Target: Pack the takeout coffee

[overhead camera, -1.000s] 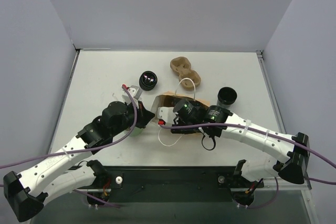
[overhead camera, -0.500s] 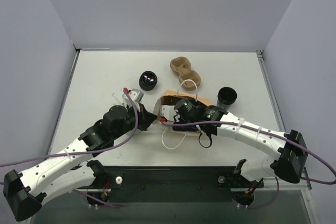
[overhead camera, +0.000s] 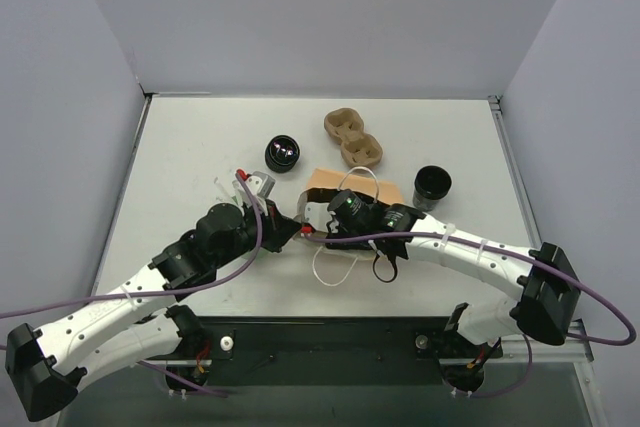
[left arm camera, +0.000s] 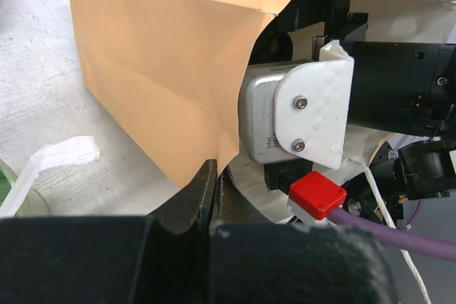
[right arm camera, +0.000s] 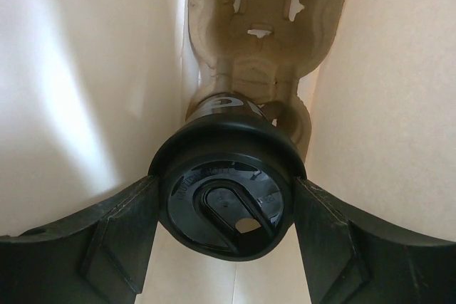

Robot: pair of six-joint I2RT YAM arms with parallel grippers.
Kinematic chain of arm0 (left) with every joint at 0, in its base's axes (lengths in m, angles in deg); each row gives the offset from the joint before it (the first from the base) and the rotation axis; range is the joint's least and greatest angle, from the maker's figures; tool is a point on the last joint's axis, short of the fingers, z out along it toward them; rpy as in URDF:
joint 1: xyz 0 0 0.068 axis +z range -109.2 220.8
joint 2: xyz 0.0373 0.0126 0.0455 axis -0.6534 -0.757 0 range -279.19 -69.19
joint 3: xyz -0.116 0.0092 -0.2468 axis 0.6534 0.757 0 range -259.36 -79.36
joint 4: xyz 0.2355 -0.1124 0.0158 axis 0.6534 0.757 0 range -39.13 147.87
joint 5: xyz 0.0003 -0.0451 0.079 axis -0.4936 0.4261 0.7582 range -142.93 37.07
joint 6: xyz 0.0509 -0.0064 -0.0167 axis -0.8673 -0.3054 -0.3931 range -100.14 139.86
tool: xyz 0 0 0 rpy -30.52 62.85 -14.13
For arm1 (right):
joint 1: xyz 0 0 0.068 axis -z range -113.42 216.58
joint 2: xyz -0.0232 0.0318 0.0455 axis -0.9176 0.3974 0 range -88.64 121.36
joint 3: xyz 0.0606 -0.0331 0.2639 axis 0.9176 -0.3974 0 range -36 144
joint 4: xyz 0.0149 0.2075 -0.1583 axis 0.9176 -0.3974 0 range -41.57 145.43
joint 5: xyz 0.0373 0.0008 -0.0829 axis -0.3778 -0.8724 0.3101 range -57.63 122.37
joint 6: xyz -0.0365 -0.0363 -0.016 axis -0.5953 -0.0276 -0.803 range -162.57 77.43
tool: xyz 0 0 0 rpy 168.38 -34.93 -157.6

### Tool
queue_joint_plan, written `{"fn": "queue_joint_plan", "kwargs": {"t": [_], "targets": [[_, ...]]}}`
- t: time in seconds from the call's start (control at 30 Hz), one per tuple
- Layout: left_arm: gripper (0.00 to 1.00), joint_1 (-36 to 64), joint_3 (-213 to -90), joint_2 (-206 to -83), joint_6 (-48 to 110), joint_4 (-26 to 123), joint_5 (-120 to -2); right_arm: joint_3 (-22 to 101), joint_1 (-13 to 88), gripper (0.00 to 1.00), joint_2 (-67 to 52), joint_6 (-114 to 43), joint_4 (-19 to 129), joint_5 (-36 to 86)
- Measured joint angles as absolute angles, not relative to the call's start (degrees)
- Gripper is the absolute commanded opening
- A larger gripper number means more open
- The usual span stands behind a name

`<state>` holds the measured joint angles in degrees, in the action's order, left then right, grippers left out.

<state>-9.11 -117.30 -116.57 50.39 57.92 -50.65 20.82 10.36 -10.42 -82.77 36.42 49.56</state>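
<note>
1. The step in hand is, I judge, the placing of the takeout coffee [right arm camera: 226,204] into the paper bag [left arm camera: 164,69]. The cup is deep inside the bag, so the packing looks nearly done.
2. The right tool [right arm camera: 226,184] holds the cup. Its 2 fingers [right arm camera: 107,240] press on both sides of the black lid, and they stand wide because the lid is wide.
3. Just beyond the tips of this tool, a pulp cup carrier [right arm camera: 267,40] lies inside the bag. The bottom of the cup seems to sit in the pocket nearest to the tool; I cannot tell if it is fully seated.
4. The left tool [left arm camera: 211,179] is fully closed and pinches the edge of the bag's mouth, so the mouth stands open for the other arm.
5. Pose: the right arm [overhead camera: 470,252] stretches low over the desk [overhead camera: 190,137], with its wrist pushed into the mouth of the bag. The left arm [overhead camera: 120,297] reaches forward and meets the bag from the opposite side.
6. The next move calls, in my judgement, for opening the right fingers a little more and then pulling straight back along the tool's own axis. This way the fingers do not drag the cup or catch the bag walls. The left tool's pinch is needed while the wrist comes out.
</note>
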Motion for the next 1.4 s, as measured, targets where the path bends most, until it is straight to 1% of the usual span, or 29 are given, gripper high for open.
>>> {"fn": "queue_joint_plan", "kwargs": {"t": [0.37,0.63,1.0,1.2,1.4], "targets": [[0.00,-9.37,-116.33,-115.78,50.74,57.90,-50.14,20.82,10.36,0.39,-14.90,-83.06,36.35,49.54],[0.00,-10.10,-116.31,-115.78,50.71,57.68,-49.07,20.34,10.36,0.39,-15.14,-85.40,36.20,49.56],[0.00,-14.45,-115.70,-118.12,49.58,53.42,-39.48,16.53,14.71,0.38,-16.21,-87.98,37.73,48.42],[0.00,-17.59,-115.39,-118.14,49.56,53.13,-33.58,14.61,17.53,0.37,-18.77,-89.61,40.01,46.30],[0.00,-18.53,-115.39,-118.64,49.58,52.06,-31.17,14.24,18.62,0.37,-19.12,-91.69,41.73,45.34]]}}
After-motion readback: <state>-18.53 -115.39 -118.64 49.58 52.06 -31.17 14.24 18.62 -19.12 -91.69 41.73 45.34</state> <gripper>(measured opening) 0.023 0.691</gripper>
